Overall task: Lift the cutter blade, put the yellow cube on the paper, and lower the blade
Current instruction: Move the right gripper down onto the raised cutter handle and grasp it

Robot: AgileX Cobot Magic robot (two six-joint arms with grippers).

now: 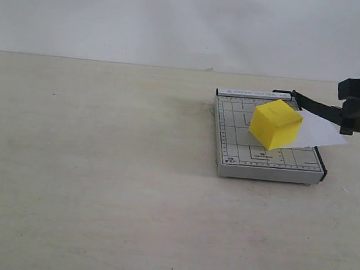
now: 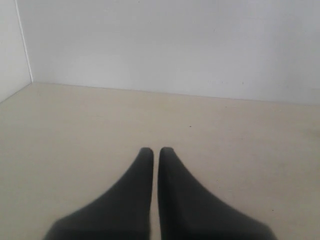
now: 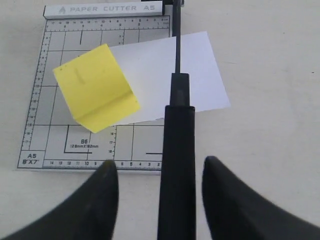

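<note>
A grey gridded cutter board (image 1: 229, 154) is lying on a pale table (image 1: 97, 184), towards the right of the exterior view. It is carrying two things. The paper (image 3: 200, 75) is lying across the board, with one end sticking out past the blade-side edge. The yellow cube (image 1: 276, 124) is sitting turned at an angle, partly on the paper's other end and partly on the bare grid.

The cutter blade (image 1: 318, 108) is slanting up from its hinge at the board's far corner, crossing above the paper. The right gripper (image 3: 159, 162) is hovering at the thick handle end with its jaws spread wide, the handle lying between them, with a gap showing on each side.

The left gripper (image 2: 155, 150) is hanging over bare table, jaws nearly together with only a sliver of a gap, holding nothing.
</note>
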